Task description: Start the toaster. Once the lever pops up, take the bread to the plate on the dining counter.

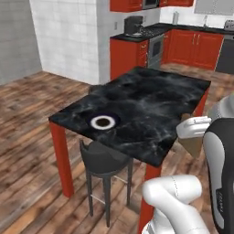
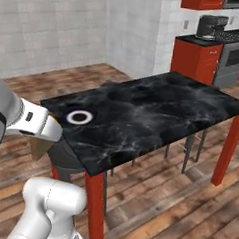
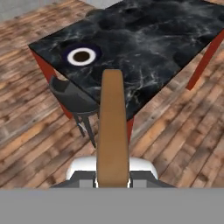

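Bread: thin brown toast slice [image 3: 112, 131], seen edge-on in the hand view as a long smooth tan strip with a rounded far end; in the left base view [image 1: 194, 144] a tan wedge of it hangs under the white hand.
Bread, place: in the air, short of the near edge of the dining counter, above the wood floor; not on the plate.
Fingers: clenched on the bread, the slice standing between them at the bottom of the hand view.
Gripper: white hand [image 1: 195, 135] beside the counter's near right corner in the left base view, [image 2: 42, 143] by its near left corner in the right base view.
Plate: small, round, dark blue rim and white centre with a dark middle spot [image 1: 103, 122]; it lies flat near the counter's left end, well apart from the bread.
Dining counter: rectangular glossy black top with white veins [image 2: 157, 111], on plain red legs.
Stool: dark rounded seat on thin dark legs [image 1: 101, 160], tucked under the counter edge nearest the plate.
Floor: brown wood planks [image 3: 183, 131].
Writing: none that can be read.
Arm: white segments with dark joints, bent forward from the base, the hand reaching level toward the counter.
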